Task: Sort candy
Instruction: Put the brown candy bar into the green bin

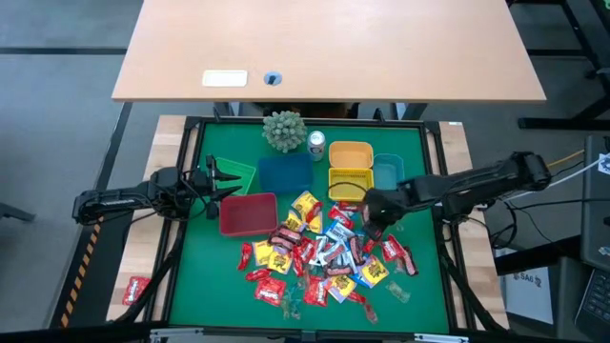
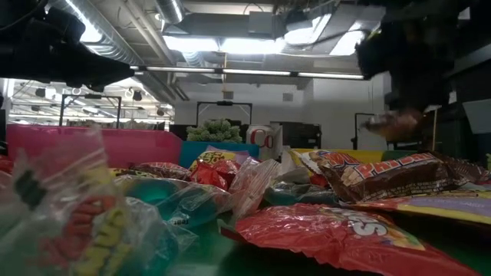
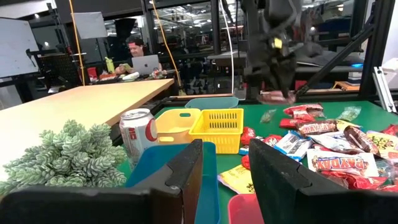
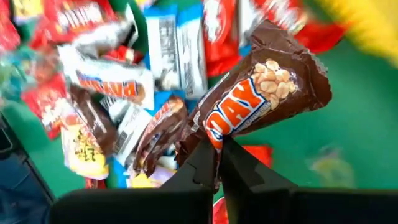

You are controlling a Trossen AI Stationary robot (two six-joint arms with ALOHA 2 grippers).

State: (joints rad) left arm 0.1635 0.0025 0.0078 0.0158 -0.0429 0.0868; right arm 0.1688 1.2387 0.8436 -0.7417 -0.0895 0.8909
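Pinched between the right gripper's [image 4: 217,163] fingers, closest to the wrist camera, is a dark brown candy bar [image 4: 258,102] with orange lettering and pictured peanuts. The jaws are pressed together on one end of its wrapper, and its long axis runs away from the fingertips, the free end flaring out wide. In the high view this right gripper [image 1: 374,215] hangs over the pile's edge nearest the yellow basket [image 1: 350,181], just beside that basket's near rim; the low view shows the bar lifted clear above the heap.

Candy [image 1: 319,252] lies in a loose heap on the green mat [image 1: 419,152], spreading from the yellow basket toward the table's front edge, wrappers pointing every way. One red piece [image 1: 135,288] sits off the mat, well apart from the basket, on the wooden strip at the left.

Open green mat shows to the right of the basket and pile, and along the left side below the red bin [image 1: 248,213].

Left gripper [image 1: 217,183] waits beside the red bin, on the side away from the basket, its fingers [image 3: 183,171] standing apart and holding nothing.
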